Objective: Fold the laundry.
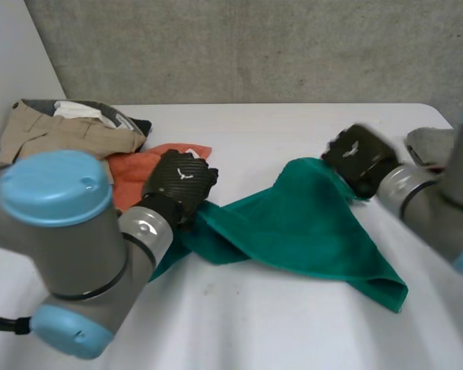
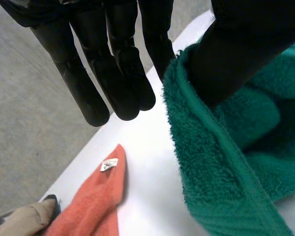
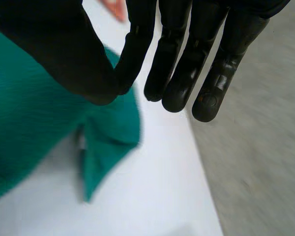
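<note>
Pinching opposite ends of green terry towel [image 1: 293,223] in left robot hand [image 1: 181,181] and right robot hand [image 1: 359,158], long axis between.

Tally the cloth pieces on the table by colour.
Green towel: 1
Orange cloth: 1
Beige garment: 1
Grey item: 1
Total: 4, not counting white and dark bits by the beige garment, too hidden to sort.

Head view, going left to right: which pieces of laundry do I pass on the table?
Beige clothes pile → orange towel → green towel → grey cloth.
</note>
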You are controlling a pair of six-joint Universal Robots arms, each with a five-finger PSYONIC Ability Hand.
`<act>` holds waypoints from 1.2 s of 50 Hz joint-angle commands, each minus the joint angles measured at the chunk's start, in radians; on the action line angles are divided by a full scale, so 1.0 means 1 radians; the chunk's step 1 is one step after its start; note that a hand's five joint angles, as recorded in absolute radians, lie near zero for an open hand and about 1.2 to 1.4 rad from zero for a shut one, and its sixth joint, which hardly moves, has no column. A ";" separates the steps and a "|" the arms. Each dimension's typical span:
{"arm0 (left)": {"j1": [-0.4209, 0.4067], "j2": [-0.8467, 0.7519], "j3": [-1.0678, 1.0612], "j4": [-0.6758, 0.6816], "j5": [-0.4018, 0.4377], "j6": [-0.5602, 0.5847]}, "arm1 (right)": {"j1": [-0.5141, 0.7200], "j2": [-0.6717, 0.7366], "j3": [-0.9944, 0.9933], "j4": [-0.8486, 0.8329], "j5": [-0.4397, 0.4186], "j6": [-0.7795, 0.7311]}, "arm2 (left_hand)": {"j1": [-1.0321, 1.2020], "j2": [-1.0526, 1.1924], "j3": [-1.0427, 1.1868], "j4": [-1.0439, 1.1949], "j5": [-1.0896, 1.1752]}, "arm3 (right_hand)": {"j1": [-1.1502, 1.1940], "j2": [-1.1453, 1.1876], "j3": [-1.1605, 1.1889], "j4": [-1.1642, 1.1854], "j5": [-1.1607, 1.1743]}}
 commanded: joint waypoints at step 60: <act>0.110 0.080 -0.041 0.006 0.003 -0.003 | -0.331 -0.345 0.523 -0.180 -0.057 0.529 | 0.255 0.200 0.205 0.198 0.242 | 0.437 0.267 0.264 0.263 0.270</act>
